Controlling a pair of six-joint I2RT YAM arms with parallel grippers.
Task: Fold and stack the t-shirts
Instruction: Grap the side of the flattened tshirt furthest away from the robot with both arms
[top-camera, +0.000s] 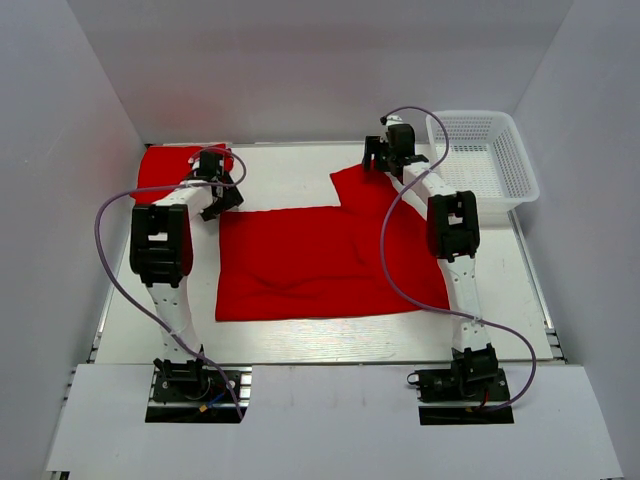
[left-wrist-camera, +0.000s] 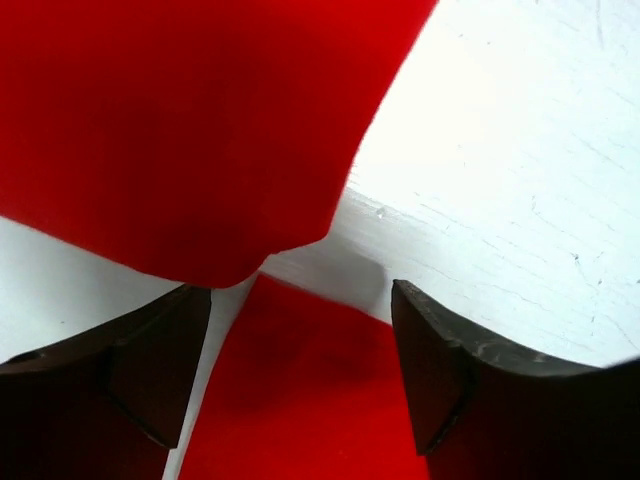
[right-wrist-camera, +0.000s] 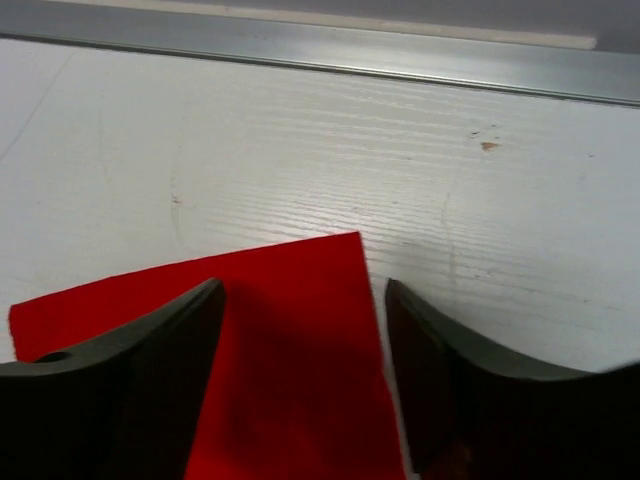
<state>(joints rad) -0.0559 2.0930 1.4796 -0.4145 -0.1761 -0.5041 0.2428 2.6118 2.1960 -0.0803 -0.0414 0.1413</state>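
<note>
Cloth covers the middle of the top view: one red t-shirt (top-camera: 320, 262) lies spread flat on the white table (top-camera: 300, 345), a sleeve reaching toward the upper right. A second red t-shirt (top-camera: 165, 165) lies folded in a flat rectangle at the upper left, partly hidden behind the left arm (top-camera: 160, 240). A white mesh basket (top-camera: 520, 170) stands at the upper right, apart from both shirts.

The left gripper (top-camera: 222, 200) is at the spread shirt's upper left corner. In its wrist view the left gripper (left-wrist-camera: 300, 300) has its fingers wide apart, with red cloth lying between them at the bottom of the frame. A rounded red fold fills the upper left; which shirt it belongs to is unclear.

The right gripper (top-camera: 380, 152) is over the sleeve. Its wrist view shows the right gripper (right-wrist-camera: 303, 295) spread wide astride the sleeve's flat corner, not pinching it, with a metal rail (right-wrist-camera: 400, 65) across the top.
</note>
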